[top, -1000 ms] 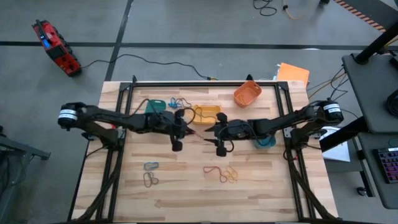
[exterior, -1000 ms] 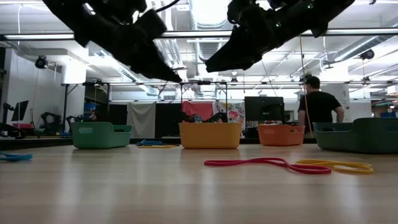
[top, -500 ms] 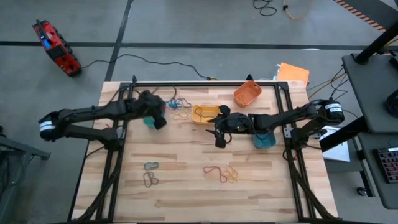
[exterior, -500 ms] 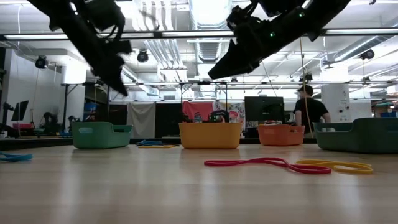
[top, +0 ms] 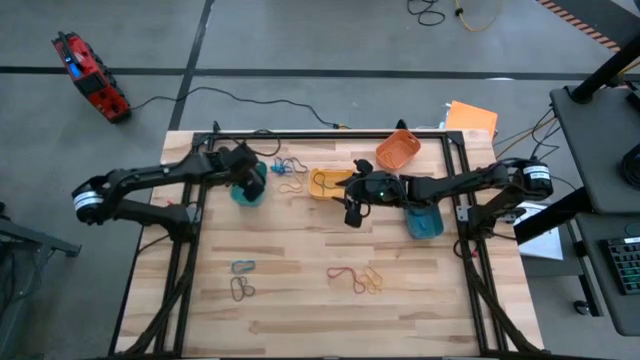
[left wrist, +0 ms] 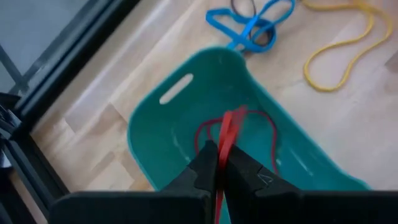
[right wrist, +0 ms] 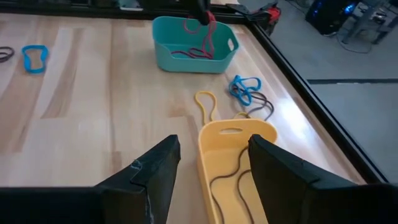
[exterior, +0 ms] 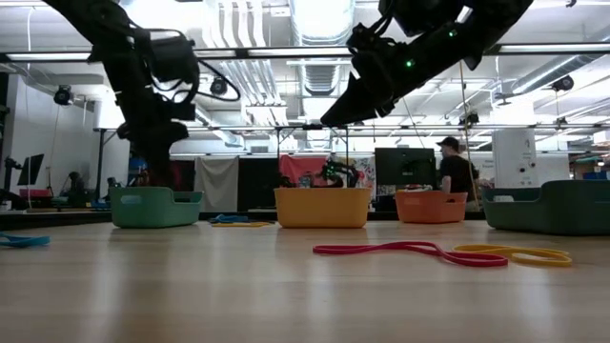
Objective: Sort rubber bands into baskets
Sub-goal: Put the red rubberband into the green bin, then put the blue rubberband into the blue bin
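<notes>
My left gripper [top: 250, 180] hangs over the teal-green basket [top: 246, 192], shut on a red rubber band [left wrist: 227, 133]. In the right wrist view that basket [right wrist: 194, 45] stands farther off, with the red band [right wrist: 208, 31] dropping into it. My right gripper [top: 351, 214] is open and holds nothing. It stands at the right end of the yellow basket [top: 331, 182], whose inside shows between its fingers. The orange basket [top: 397, 150] sits at the far edge. The blue basket [top: 425, 223] lies under the right arm. My left gripper pinches the red band's upper end [left wrist: 221, 157] between its two shut fingertips, coming slanting down from above. The band hangs below the fingers and its lower loops [left wrist: 249, 124] reach down inside the teal-green basket.
Blue and brown bands [top: 289, 166] and a yellow one [top: 293, 187] lie between the teal-green and yellow baskets. Two more loops [top: 242, 279] lie near the left front, and red and yellow bands [top: 357, 279] near the middle front. Brown bands lie in the yellow basket [right wrist: 233, 180].
My left gripper has swung from the table's middle toward the far left, tipped downward, and brought the red band over and into the teal-green basket. My right gripper has drifted a little toward the far edge, closer to the yellow basket, staying open.
</notes>
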